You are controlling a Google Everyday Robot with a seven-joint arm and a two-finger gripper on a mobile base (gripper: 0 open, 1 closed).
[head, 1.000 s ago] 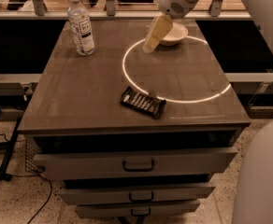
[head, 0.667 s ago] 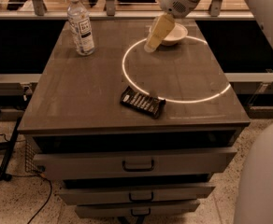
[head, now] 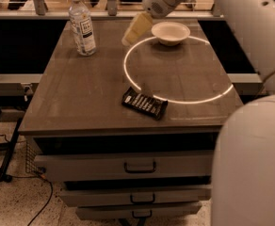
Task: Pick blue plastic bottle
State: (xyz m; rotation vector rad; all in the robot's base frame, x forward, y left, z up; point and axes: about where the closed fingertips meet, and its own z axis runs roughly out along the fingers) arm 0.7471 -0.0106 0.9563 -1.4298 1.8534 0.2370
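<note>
The blue plastic bottle (head: 82, 24) is a tall clear ribbed bottle with a white cap and a pale label. It stands upright at the table's back left. My gripper (head: 129, 38) hangs above the back middle of the table, right of the bottle and left of the bowl, well apart from the bottle. It holds nothing that I can see.
A white bowl (head: 170, 32) sits at the back, on the edge of a bright ring of light (head: 175, 69). A dark flat snack packet (head: 144, 103) lies near the front middle. The grey table (head: 81, 102) has drawers below. My arm's white body fills the right side.
My gripper has moved left, away from the bowl and toward the bottle. The bowl now shows in full. The bottle and the packet have not moved.
</note>
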